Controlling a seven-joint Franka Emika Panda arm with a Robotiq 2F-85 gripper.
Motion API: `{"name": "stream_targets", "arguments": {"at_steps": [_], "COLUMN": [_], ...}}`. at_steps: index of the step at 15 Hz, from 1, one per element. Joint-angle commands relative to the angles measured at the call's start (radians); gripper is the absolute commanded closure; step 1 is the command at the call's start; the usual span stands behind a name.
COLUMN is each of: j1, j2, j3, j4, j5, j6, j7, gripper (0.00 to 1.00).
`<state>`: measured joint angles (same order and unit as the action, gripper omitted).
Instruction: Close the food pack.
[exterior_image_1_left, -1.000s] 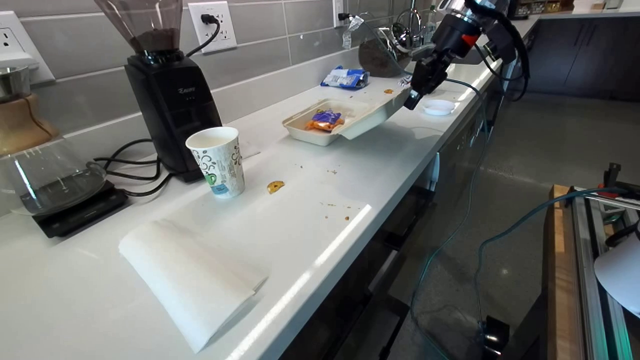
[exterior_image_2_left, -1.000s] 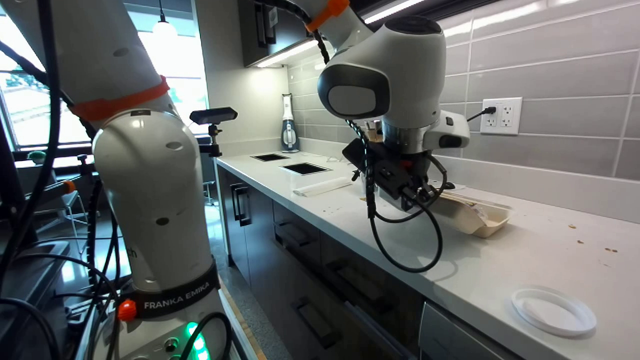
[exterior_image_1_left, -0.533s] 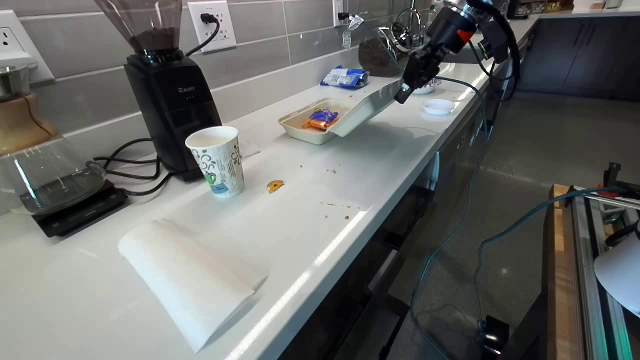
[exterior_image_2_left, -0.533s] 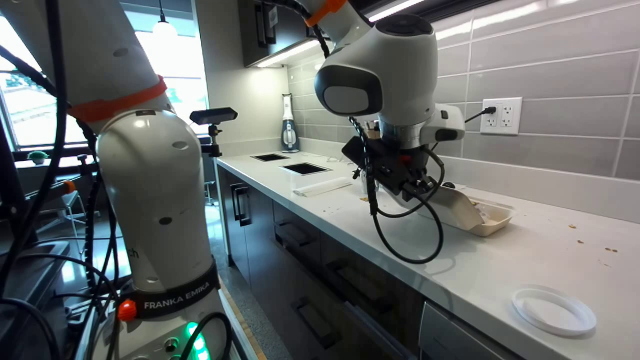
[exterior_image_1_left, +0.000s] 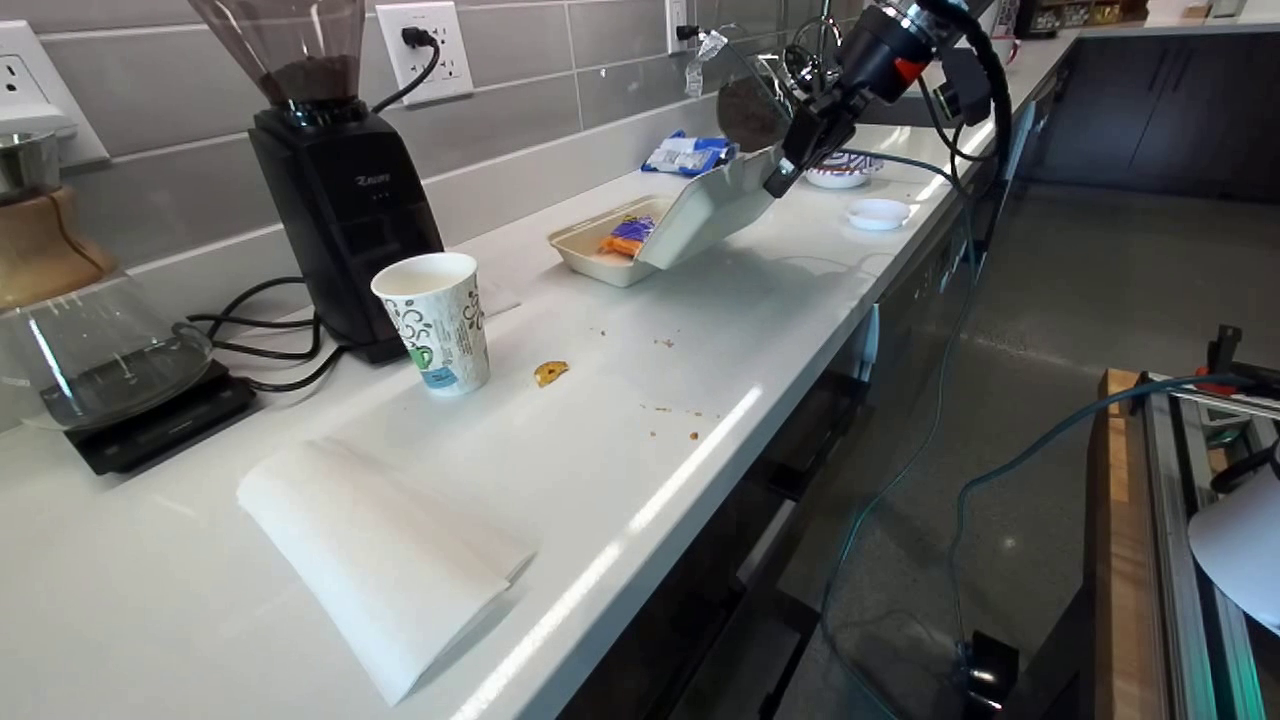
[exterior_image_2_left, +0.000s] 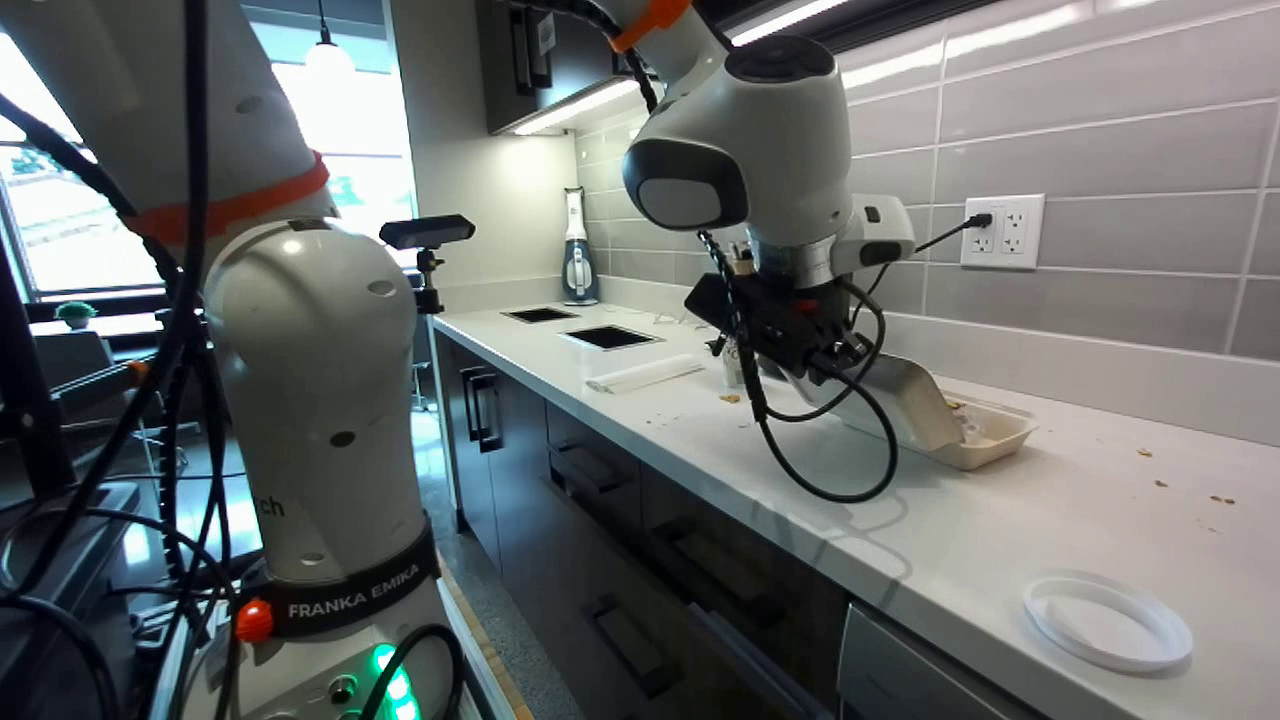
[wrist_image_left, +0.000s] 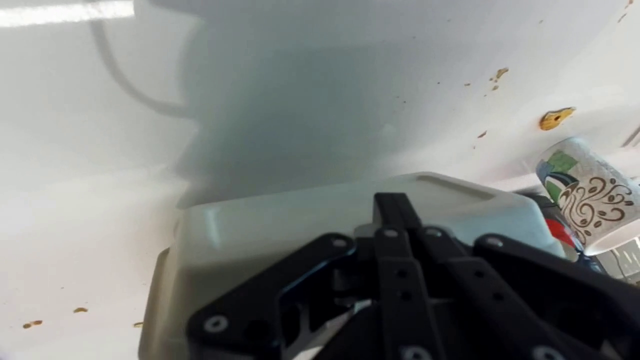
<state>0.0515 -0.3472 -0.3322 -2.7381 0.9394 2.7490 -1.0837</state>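
Off-white food pack on a white counter, just above the centre of an exterior view; its lid stands open at a slant, with orange and blue items inside; the black gripper, upper right of centre, is against the lid's raised outer side; in the wrist view its fingers are together (a patterned paper cup shows at the right edge).

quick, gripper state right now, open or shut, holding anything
Gripper: closed, nothing seen in its grasp; it looks pressed against the outside of the tilted lid of the food pack.
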Motion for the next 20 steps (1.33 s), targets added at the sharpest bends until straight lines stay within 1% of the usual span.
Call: {"name": "stream_targets", "arguments": {"at_steps": [1,5,11,17,20], "j1": [0.049,0.085,0.132,0.146,0.148], "j2": [-0.003,0.018,0.104,0.176,0.197], "j3": [-0.008,-0.014,-0.024,-0.023,-0.017], "j4": [0.014,0.055,0.134,0.208,0.244], "j5": [0.075,0.114,0.183,0.252,0.311], "j6": [0.053,0.088,0.078,0.087,0.104], "j7": [-0.081,-0.143,-0.23,-0.324,-0.392], "gripper": [1.0,1.0,1.0,1.0,1.0]}}
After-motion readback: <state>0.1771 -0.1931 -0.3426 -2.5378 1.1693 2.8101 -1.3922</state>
